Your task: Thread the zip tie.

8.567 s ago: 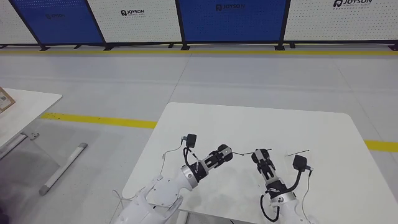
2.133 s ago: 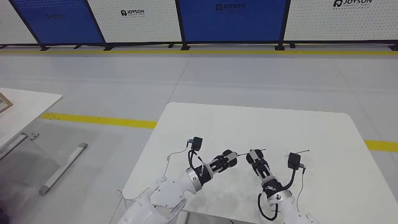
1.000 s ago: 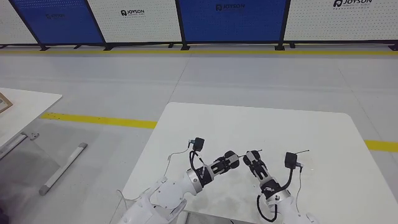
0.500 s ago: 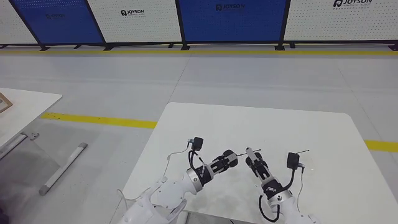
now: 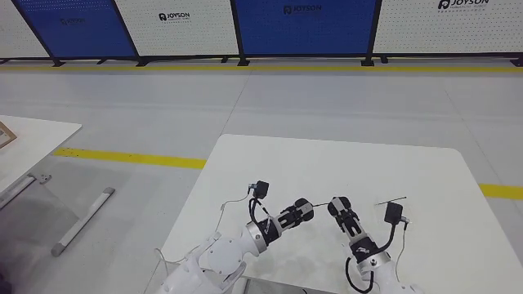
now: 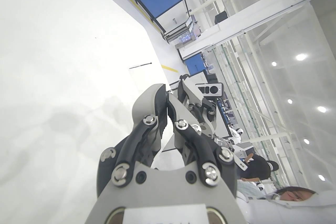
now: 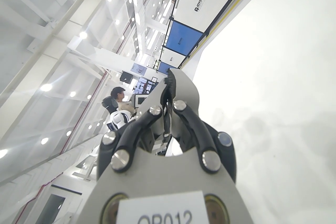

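A thin black zip tie (image 5: 319, 205) spans the short gap between my two grippers, low over the near part of the white table (image 5: 343, 163). My left gripper (image 5: 304, 208) is shut on one end; its fingers (image 6: 155, 104) are pressed together. My right gripper (image 5: 335, 207) faces it and is shut where the tie's other end meets its tip. Its fingers (image 7: 183, 88) are closed tight, and that end of the tie is hidden between them. The right gripper (image 6: 185, 89) stands just beyond the left fingertips in the left wrist view.
A second black zip tie (image 5: 391, 201) lies flat on the table to the right of the right arm, seen on the tabletop (image 6: 140, 66) in the left wrist view. The table's far half is bare white surface. Blue and white partition panels (image 5: 306, 8) stand across the floor.
Over the last second the right gripper drew slightly to the right, away from the left gripper. The left gripper has hardly moved. Both stay shut.
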